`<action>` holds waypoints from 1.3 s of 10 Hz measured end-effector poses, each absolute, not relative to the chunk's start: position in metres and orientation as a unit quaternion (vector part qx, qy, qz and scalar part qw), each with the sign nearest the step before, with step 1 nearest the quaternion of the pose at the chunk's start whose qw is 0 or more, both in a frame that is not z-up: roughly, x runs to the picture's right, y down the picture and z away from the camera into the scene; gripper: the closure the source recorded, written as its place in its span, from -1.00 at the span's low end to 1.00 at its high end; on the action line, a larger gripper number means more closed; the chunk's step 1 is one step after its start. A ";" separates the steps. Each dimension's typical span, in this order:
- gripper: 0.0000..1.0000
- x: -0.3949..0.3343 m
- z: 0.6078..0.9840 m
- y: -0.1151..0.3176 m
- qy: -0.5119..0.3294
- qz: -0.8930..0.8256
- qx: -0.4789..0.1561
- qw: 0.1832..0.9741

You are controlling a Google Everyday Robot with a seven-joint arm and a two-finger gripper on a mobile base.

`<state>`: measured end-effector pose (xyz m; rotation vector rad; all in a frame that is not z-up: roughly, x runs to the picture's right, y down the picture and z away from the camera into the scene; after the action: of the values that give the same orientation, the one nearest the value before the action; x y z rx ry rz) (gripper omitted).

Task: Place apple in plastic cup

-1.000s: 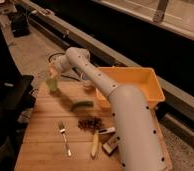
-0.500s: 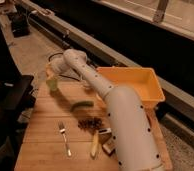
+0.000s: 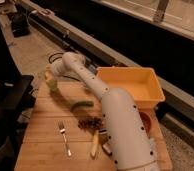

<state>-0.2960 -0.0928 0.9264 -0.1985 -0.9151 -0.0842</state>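
Gripper: the two-finger gripper (image 3: 51, 75) is located at the far left corner of the wooden table, directly over the plastic cup; most of it is hidden behind the white wrist joint.
Gripper state: it cannot be told whether it is open, closed or holding anything.
Apple: a small yellowish patch seen just above the cup rim may be the small round yellowish apple (image 3: 48, 76); whether it is held by the gripper or rests in the cup cannot be told.
Plastic cup: the small translucent light-green plastic cup (image 3: 52, 85) stands upright near the far left edge of the table, below the gripper.
Arm: the thick white robot arm (image 3: 121, 129) enters from the lower right and is stretched diagonally across the table toward the cup.
Table: the light wooden slatted table (image 3: 45, 145) carries all the items listed.
Nearby items: a long green vegetable (image 3: 82, 105) lies beside the arm at mid-table; a dark reddish-brown clump (image 3: 90, 122) lies nearer the camera; a metal fork (image 3: 64, 138) lies toward the near left; a yellow corn-like stick (image 3: 94, 145) lies next to the arm.
Bin: a yellow rectangular plastic bin (image 3: 150, 86) sits at the far right of the table.
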 end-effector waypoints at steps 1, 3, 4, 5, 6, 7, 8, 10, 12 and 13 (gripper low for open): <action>-0.48 -0.296 0.932 -0.090 -0.441 -0.035 -0.099 0.892; -0.52 -0.296 0.937 -0.087 -0.440 -0.031 -0.104 0.891; -0.52 -0.297 0.938 -0.087 -0.441 -0.030 -0.105 0.891; -0.52 -0.297 0.937 -0.087 -0.441 -0.029 -0.106 0.891; -0.52 -0.296 0.937 -0.086 -0.440 -0.029 -0.107 0.891; -0.52 -0.296 0.936 -0.087 -0.439 -0.029 -0.107 0.892; -0.52 -0.296 0.934 -0.087 -0.437 -0.029 -0.106 0.893; -0.52 -0.289 0.928 -0.092 -0.430 -0.029 -0.099 0.897; -0.52 -0.273 0.914 -0.101 -0.408 -0.035 -0.090 0.908; -0.52 -0.260 0.907 -0.102 -0.392 -0.037 -0.088 0.915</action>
<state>-0.2598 -0.1024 0.9068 -0.1815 -0.8070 -0.0756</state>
